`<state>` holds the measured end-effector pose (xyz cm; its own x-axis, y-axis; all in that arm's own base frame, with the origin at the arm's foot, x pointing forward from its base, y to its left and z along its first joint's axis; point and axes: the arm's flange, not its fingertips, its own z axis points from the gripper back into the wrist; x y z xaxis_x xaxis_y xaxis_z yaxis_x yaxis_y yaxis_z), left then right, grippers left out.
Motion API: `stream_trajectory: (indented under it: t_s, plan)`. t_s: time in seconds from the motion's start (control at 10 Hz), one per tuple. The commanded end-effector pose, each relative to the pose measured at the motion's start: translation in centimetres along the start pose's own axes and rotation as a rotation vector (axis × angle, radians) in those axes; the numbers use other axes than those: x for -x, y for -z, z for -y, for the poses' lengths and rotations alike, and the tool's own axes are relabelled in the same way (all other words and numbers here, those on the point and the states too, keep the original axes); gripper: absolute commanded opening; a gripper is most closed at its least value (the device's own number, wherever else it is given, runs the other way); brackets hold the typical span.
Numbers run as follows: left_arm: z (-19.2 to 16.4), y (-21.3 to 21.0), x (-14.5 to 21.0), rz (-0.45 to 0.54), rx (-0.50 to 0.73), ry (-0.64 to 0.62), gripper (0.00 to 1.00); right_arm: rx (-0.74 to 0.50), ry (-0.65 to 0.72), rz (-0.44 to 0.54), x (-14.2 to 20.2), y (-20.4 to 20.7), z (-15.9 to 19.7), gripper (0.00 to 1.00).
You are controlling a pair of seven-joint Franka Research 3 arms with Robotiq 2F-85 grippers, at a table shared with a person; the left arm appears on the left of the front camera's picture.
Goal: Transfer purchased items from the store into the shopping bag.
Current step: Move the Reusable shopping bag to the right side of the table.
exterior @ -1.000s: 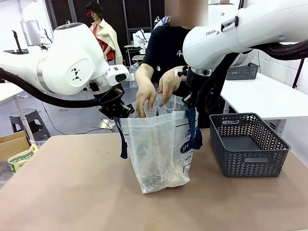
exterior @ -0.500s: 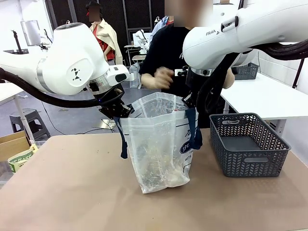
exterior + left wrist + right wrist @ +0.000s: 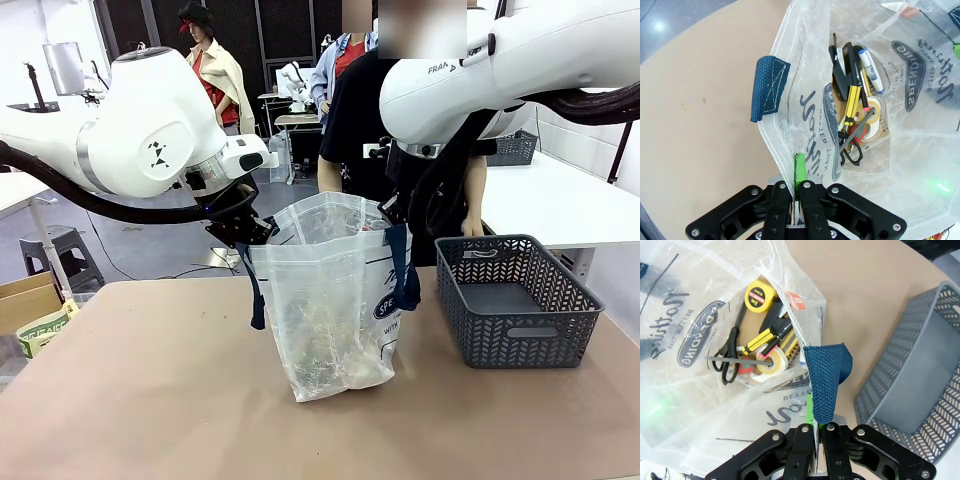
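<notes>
Pinching opposite rims of the bag (image 3: 330,310), left tool (image 3: 796,181) and right tool (image 3: 818,432), each pressed together on plastic, hold its mouth wide over the middle of the surface (image 3: 140,390), likely so items (image 3: 765,337) drop in easily; scissors (image 3: 727,362), tape (image 3: 771,364) and tape measure (image 3: 760,296) lie inside, the basket (image 3: 515,300) by the right edge empty.

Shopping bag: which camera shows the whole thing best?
The front view: the shopping bag stands whole on the table, from rim to base. Each wrist view looks down into its mouth, showing one navy handle and tools inside.
</notes>
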<state>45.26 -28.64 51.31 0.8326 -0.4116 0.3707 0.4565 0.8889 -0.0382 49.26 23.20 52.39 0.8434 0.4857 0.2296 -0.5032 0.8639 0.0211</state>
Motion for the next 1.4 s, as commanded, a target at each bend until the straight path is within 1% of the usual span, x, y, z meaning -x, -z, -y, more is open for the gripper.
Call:
stream_trajectory:
  t_s: [0.0, 1.3]
  plan:
    - [-0.05, -0.03, 0.00, 0.001, -0.001, 0.001, 0.00, 0.000, 0.001, 0.000, 0.02, 0.01, 0.04, 0.00]
    - [-0.05, -0.03, 0.00, 0.001, -0.001, 0.001, 0.00, 0.000, 0.001, 0.000, 0.02, 0.01, 0.04, 0.00]
